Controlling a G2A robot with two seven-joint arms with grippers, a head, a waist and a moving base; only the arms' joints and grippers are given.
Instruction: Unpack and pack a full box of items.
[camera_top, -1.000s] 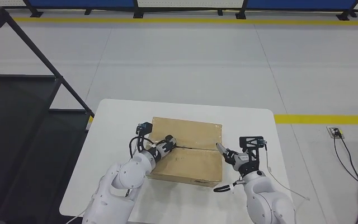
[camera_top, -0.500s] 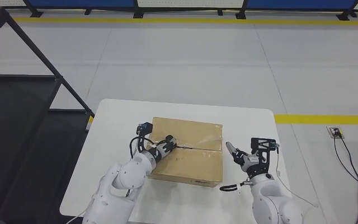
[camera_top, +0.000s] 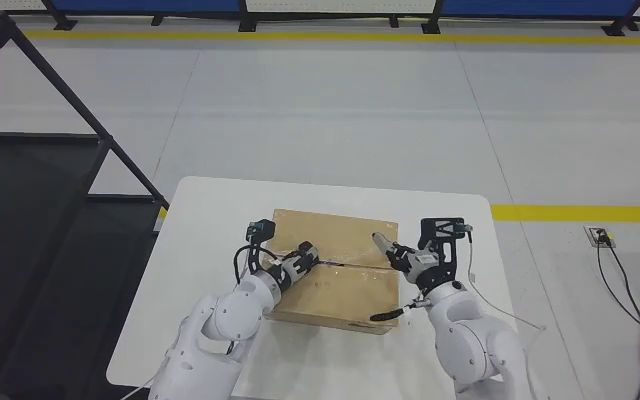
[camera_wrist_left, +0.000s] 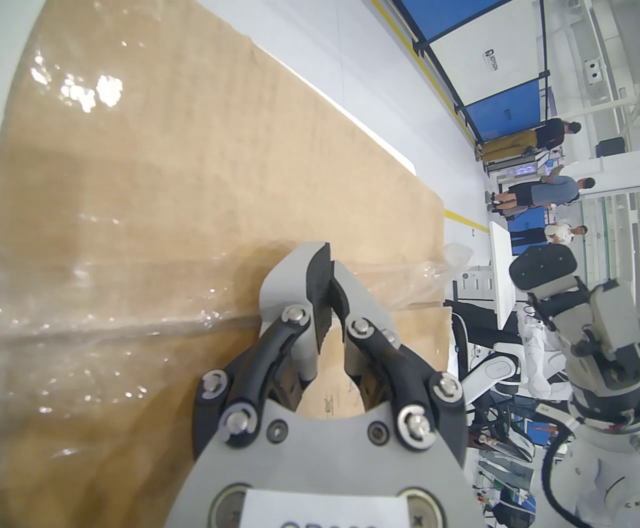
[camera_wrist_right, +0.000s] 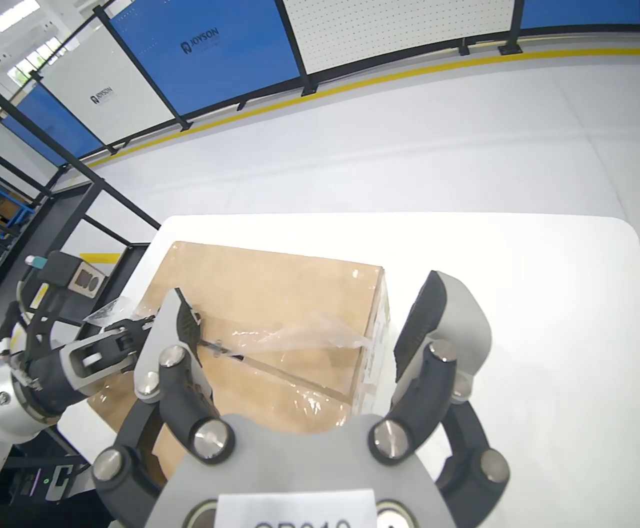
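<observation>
Top view has the cardboard box (camera_top: 340, 235) sitting closed in the middle of the white counter (camera_top: 210, 250). Its two flaps meet along a seam (camera_wrist_right: 280, 367) running left to right under clear tape (camera_wrist_right: 320, 332). The left gripper (camera_top: 305, 256) is down on the seam toward the box's left end, fingers pinched nearly together; I can't tell whether any tape is caught between them. The right gripper (camera_top: 393, 252) hangs over the right end of the seam, fingers spread wide, near a loose, crinkled tongue of tape standing up off that end.

From where I stand, the worry is that tape. It looks thin and slippery, so if the right fingers close on too little of the tongue it could slide out or tear, leaving the seam sealed. A hard pull could also drag the box along the counter or tip its right end up, unless the left gripper pins it down. Fingers digging at the seam might also crush the flaps.
</observation>
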